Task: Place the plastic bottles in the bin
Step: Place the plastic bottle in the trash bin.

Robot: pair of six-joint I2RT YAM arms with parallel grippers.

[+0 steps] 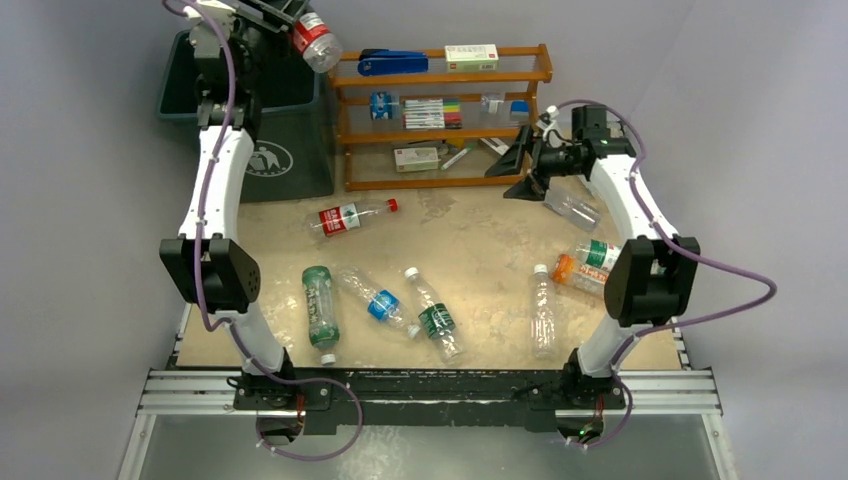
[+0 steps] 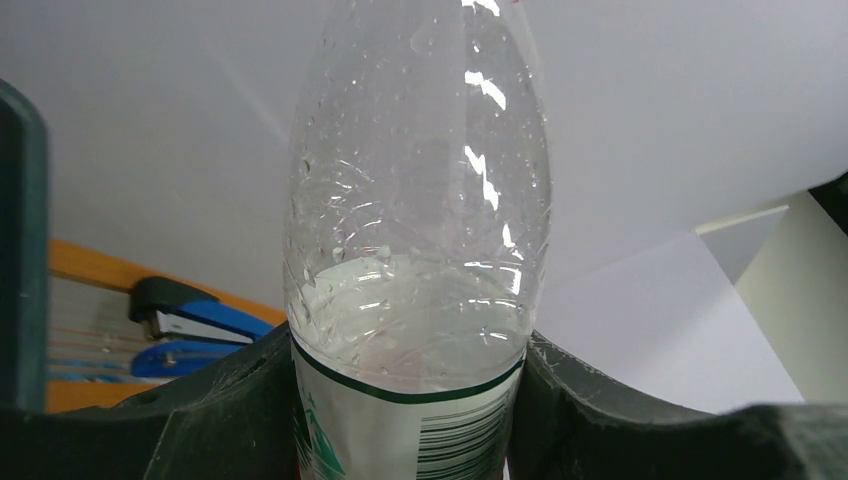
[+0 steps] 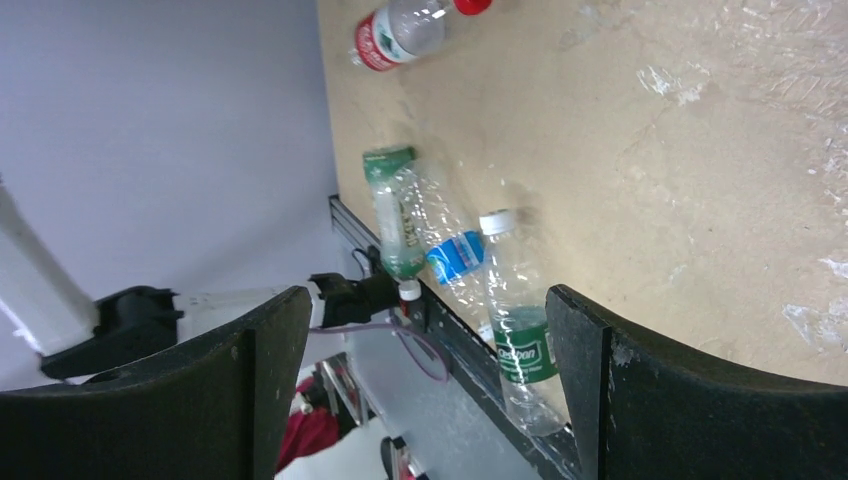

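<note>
My left gripper [image 1: 288, 18] is raised high at the back left, shut on a clear bottle with a red label [image 1: 317, 42], held over the right rim of the dark green bin [image 1: 285, 150]. In the left wrist view the fingers [image 2: 230, 410] clamp this bottle [image 2: 420, 200] at its label. My right gripper [image 1: 524, 166] is open and empty, above the table in front of the rack, next to a clear bottle [image 1: 572, 208]. Several bottles lie on the table: red-labelled [image 1: 350, 217], green [image 1: 321, 305], blue-labelled [image 1: 378, 300], green-labelled [image 1: 433, 316], clear [image 1: 542, 310], orange [image 1: 585, 262].
An orange-brown wooden rack [image 1: 445, 125] with a blue stapler [image 1: 392, 62], markers and small boxes stands right of the bin. The right wrist view shows the green [image 3: 395, 215], blue-labelled [image 3: 455, 255] and green-labelled [image 3: 515, 320] bottles by the near edge and the red-labelled one farther back.
</note>
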